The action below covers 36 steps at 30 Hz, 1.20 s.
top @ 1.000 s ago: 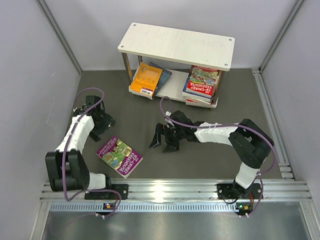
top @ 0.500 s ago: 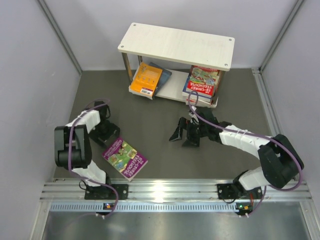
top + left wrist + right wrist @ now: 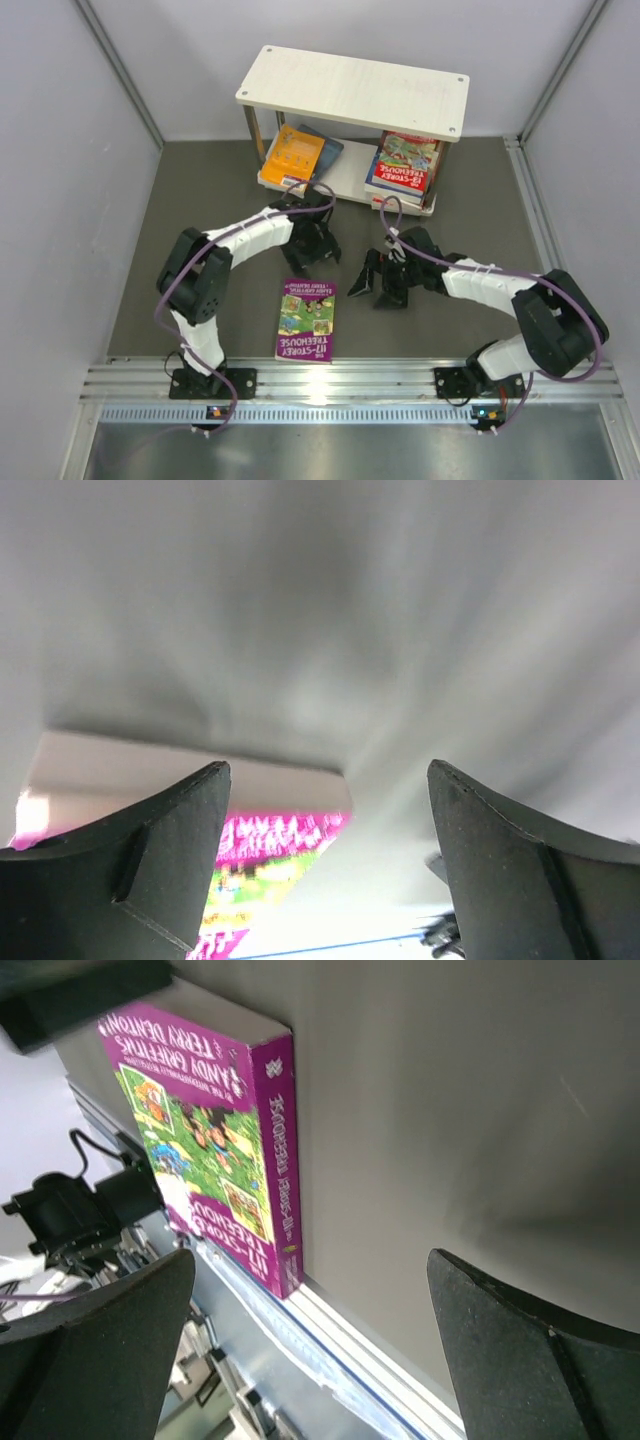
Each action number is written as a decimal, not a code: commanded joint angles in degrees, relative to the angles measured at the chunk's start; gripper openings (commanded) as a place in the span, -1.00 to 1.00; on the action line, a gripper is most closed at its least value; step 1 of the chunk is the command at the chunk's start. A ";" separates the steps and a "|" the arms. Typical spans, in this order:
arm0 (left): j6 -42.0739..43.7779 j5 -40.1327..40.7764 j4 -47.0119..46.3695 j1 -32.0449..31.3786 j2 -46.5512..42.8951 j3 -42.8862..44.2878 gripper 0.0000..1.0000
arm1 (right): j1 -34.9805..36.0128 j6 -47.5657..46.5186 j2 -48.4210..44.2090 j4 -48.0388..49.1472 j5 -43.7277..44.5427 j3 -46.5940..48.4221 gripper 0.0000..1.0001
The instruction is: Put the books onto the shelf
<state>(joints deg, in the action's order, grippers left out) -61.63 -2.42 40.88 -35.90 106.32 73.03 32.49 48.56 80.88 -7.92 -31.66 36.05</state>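
Purple book (image 3: 307, 320): laid flat, cover up, on the grey worktop (image 3: 200, 190) near its front edge, gripped by neither tool.
Left tool (image 3: 318, 252): jaws held apart, empty, just beyond the book.
Right tool (image 3: 378, 290): jaws held apart, empty, beside the book.
Shelf (image 3: 352, 92): lower tier occupied by an orange book (image 3: 292, 157) and a red-covered stack (image 3: 403, 165).

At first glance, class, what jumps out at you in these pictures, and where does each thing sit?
A bright purple-and-green book lies flat and alone on the dark table, near the front between the left arm and the right arm. Behind it stands the pale shelf, with an orange book at the lower tier's left end and a red-covered stack at its right. Both arms reach toward the middle, jaws open.
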 commanded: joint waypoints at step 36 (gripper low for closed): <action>-9.12 -9.71 -25.22 -3.30 -37.06 -44.82 0.09 | 13.92 24.83 19.84 40.79 -1.13 -8.28 0.97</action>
<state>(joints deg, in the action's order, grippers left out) -67.72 -7.07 30.81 -37.36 68.93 31.22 44.40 73.34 98.76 34.06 -38.30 29.78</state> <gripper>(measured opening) 0.695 0.987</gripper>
